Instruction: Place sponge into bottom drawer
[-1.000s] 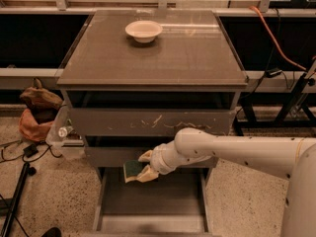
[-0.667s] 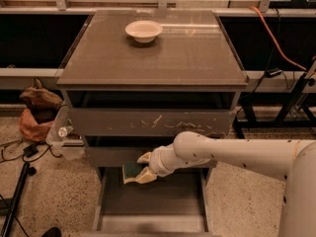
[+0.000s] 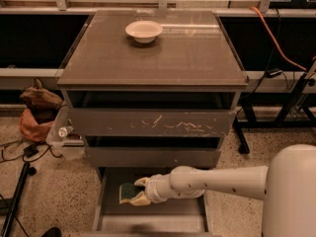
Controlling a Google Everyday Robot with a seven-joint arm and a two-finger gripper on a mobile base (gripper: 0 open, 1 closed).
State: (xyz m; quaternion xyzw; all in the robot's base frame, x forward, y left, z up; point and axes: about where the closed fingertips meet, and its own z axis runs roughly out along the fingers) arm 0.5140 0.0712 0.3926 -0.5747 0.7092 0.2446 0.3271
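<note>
Sponge (image 3: 126, 192) is held in the tool (image 3: 137, 191), pinched between the pale fingers (image 3: 141, 182); its green face is seen, with a yellow edge beneath. Tool and sponge are placed over the left rear part of the bottom drawer (image 3: 168, 215), which is pulled out. The arm (image 3: 222, 180) is reached in from the right, just below the middle drawer front (image 3: 153, 157). Whether the sponge is touching the drawer floor cannot be told; it is judged at or just above it. The scratched top drawer front (image 3: 153, 122) is above. A white bowl (image 3: 143, 31) is left on the table (image 3: 192, 58), well apart and not involved.

Step in hand is judged as the release, with the task close to done. To do it well, the sponge is best lowered flat to the floor before the fingers are opened, so it is not dropped on edge or bounced. It should be kept inside the left rail (image 3: 98, 201), which is near. Fingers should be opened fully so the foam is not dragged along. The tool is best drawn back toward the open front rather than straight up, since the middle drawer front is just behind it.
</note>
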